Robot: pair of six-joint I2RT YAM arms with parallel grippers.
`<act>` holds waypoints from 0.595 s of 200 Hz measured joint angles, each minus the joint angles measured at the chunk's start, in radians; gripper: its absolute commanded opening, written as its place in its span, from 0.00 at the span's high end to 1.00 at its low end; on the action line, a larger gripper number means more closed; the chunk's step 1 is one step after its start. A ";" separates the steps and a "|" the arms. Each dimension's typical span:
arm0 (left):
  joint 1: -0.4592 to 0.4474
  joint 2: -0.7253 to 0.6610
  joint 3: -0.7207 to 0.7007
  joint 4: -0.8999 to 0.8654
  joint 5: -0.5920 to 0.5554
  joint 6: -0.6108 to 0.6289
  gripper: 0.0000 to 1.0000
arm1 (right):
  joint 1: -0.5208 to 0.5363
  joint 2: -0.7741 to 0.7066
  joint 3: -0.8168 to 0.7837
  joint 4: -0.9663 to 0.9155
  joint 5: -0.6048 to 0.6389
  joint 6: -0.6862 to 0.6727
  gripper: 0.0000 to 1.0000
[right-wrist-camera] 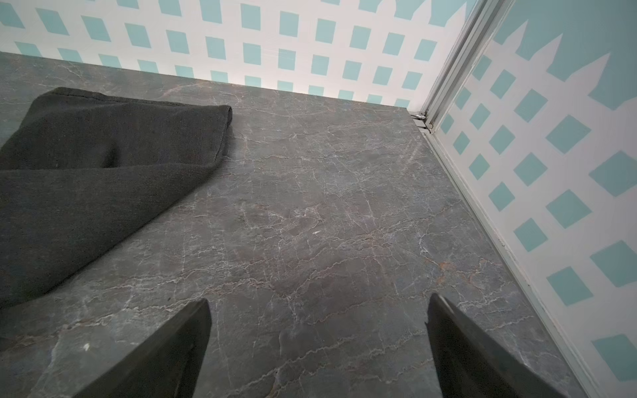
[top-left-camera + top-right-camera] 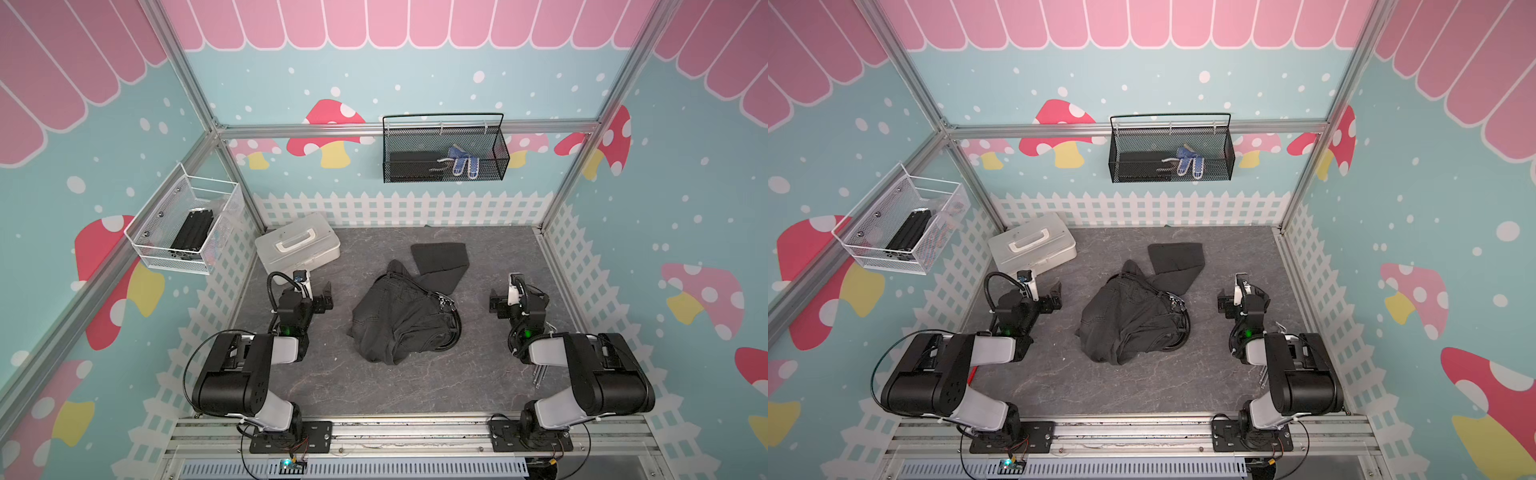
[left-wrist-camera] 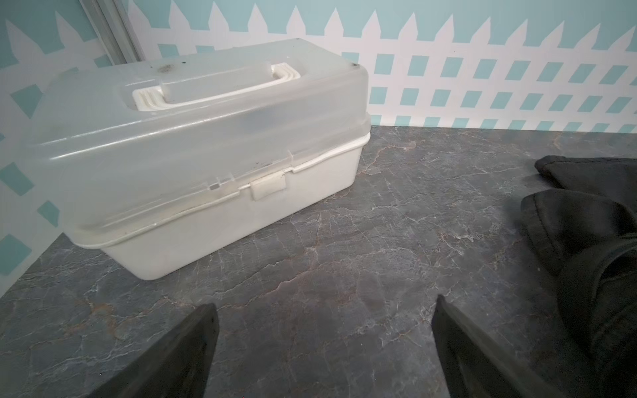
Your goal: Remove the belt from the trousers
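Centrally on the grey tabletop [image 2: 374, 386], the trousers [image 2: 395, 320] are seen crumpled in a heap, with one leg folded back toward the rear wall. The belt [image 2: 453, 328] is seemingly threaded at the waistband, on the heap's side nearer the right hand [image 2: 493, 304], though its dark loops are hard to tell from the cloth. The left hand [image 2: 328, 298] and right hand are kept either side of the heap, jaws spread wide, nothing gripped or touched. A white lidded box [image 2: 297, 245] is set behind the left hand.
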 measured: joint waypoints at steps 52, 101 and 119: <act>0.000 0.000 0.000 0.000 0.000 0.000 0.01 | 0.000 0.000 0.000 0.000 0.004 0.000 0.01; 0.000 0.000 0.000 0.000 0.000 0.000 0.01 | 0.000 0.000 0.000 0.000 0.006 0.000 0.01; 0.000 0.000 0.000 0.000 0.000 0.000 0.01 | 0.000 0.000 0.000 0.000 0.006 0.000 0.01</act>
